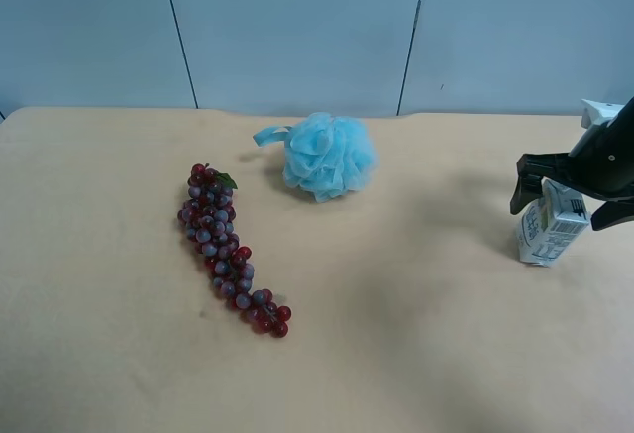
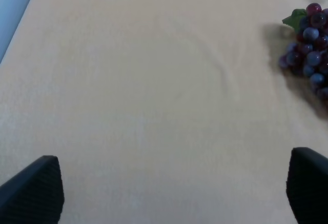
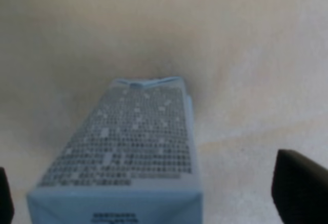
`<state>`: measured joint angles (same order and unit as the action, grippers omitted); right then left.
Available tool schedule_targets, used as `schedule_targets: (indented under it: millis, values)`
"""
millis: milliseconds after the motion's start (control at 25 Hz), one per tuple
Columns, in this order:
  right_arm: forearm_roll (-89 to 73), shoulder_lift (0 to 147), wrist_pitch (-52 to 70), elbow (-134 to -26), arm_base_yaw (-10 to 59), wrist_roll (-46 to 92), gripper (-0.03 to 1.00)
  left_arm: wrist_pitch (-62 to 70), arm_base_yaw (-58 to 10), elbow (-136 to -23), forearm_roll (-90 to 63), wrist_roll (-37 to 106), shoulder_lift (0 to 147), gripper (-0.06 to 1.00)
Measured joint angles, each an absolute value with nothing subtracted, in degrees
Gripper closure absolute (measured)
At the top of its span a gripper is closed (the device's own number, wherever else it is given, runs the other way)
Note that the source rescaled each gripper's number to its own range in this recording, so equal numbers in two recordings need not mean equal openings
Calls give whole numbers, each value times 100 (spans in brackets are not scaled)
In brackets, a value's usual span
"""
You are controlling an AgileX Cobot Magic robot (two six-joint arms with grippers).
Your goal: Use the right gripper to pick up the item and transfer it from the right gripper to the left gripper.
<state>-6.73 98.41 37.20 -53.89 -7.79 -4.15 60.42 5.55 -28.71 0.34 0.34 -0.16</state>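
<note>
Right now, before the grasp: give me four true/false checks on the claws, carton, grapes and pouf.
1. The right claw is open, with the milk carton between its fingers. True.
2. The left claw grips the grape bunch. False: it is open over bare table, and the grapes lie off to one side.
3. The blue pouf touches the grape bunch. False: bare table separates them.
4. The left claw does not show in the exterior high view. True.
</note>
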Motion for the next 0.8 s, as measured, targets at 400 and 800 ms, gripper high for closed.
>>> schedule_targets:
  millis: [400, 800]
  values:
    - [-675, 10032, 3721, -5389, -638, -365, -3, 6042, 555, -2871, 34, 34, -16, 5]
    - [-675, 10032, 3727, -5389, -638, -192, -3, 6042, 555, -2871, 34, 34, -16, 5]
